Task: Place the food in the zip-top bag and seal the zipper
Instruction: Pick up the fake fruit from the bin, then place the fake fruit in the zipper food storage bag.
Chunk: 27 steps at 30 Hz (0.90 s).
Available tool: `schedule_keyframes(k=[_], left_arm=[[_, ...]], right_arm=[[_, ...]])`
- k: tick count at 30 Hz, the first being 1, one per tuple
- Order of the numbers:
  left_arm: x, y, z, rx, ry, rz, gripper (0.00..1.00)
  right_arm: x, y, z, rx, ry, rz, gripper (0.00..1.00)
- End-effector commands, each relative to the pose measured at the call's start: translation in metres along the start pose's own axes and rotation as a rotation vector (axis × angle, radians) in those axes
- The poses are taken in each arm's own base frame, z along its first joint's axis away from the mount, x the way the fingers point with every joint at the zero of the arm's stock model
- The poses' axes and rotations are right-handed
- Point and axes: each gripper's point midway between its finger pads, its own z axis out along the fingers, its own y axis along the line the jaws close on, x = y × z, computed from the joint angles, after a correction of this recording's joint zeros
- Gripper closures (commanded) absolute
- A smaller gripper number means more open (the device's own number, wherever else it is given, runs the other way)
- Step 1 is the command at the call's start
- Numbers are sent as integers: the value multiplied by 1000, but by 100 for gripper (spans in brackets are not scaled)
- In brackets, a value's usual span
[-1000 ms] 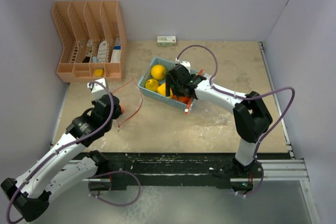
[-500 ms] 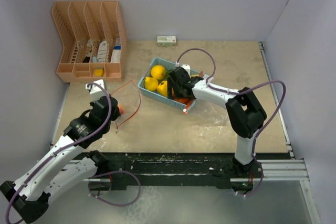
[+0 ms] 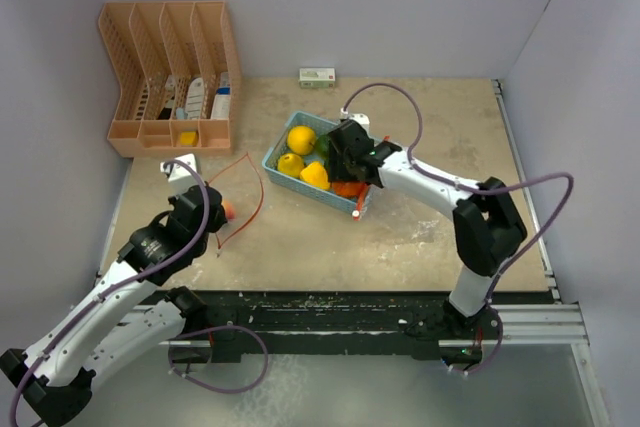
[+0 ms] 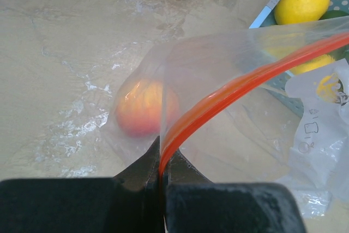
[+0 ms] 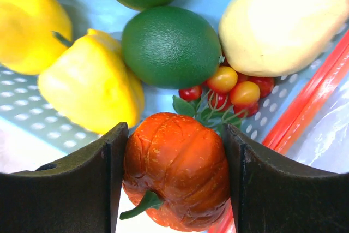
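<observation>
My left gripper [image 3: 207,215] is shut on the red zipper rim of the clear zip-top bag [image 3: 245,187], which stands open on the table. In the left wrist view the fingertips [image 4: 162,165] pinch the zipper [image 4: 218,99], and a peach-coloured fruit [image 4: 143,107] lies inside the bag. My right gripper [image 3: 350,159] is over the light-blue basket [image 3: 272,152]. It is shut on a small orange pumpkin [image 5: 174,175], touching both of its sides. In the basket lie a yellow pepper [image 5: 90,83], a green lime [image 5: 170,46], a pale yellow fruit [image 5: 283,23], cherry tomatoes [image 5: 234,88] and lemons [image 3: 301,137].
A peach-coloured slotted organiser [image 3: 170,67] stands at the back left and a small box [image 3: 317,76] by the back wall. A red strip with clear plastic [image 5: 311,99] runs along the basket's near right side. Walls close in the left, back and right.
My right gripper has shifted a little to the right over the basket, uncovering the yellow pepper. The left gripper and bag have barely moved.
</observation>
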Motion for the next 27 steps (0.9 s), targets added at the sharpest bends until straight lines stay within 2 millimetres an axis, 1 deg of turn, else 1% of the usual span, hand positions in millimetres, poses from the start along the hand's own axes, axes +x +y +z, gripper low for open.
schedule_keyframes(k=[1,3,4,6,7,8,9,11,12,13,14,15,17,21,26,27], left_arm=[[-18,0,-5,-7,-47,-32,100],[-17,-1,-3,-12,-43,-30,100],[-16,-1,-2,-13,-42,-29,100],[-14,-4,1,-12,-39,-26,100],[-13,-5,2,-11,-36,-24,100],[-13,-6,3,-10,-34,-23,100],[-12,-7,5,-12,-31,-20,100],[-11,-9,7,-12,-27,-17,100],[-11,-10,8,-13,-25,-13,100],[-12,-11,9,-10,-28,-13,100],[-12,-13,9,-7,-30,-13,100],[-12,-14,10,-5,-30,-12,100],[-13,-15,10,-3,-29,-13,100],[-15,-16,8,6,-29,-21,100],[-17,-13,3,15,-36,-33,100],[-17,-13,2,18,-36,-36,100]], right_arm=[[-49,11,-59,-113,-127,28,70],[-63,20,-81,-200,-184,29,70],[-76,30,-95,-271,-238,6,71],[-83,52,-122,-440,-272,-9,72],[-87,66,-139,-543,-301,-9,73],[-86,80,-155,-645,-308,-3,74],[-90,89,-171,-712,-340,2,74],[-89,112,-202,-849,-367,3,75],[-88,124,-214,-899,-382,-2,75],[-82,141,-227,-953,-384,-16,75],[-81,156,-239,-1006,-403,-20,75],[-79,170,-249,-1050,-411,-19,75],[-74,193,-258,-1120,-406,0,75],[-76,220,-258,-1224,-388,116,76],[-83,239,-239,-1212,-388,190,76],[-83,242,-230,-1193,-387,206,76]])
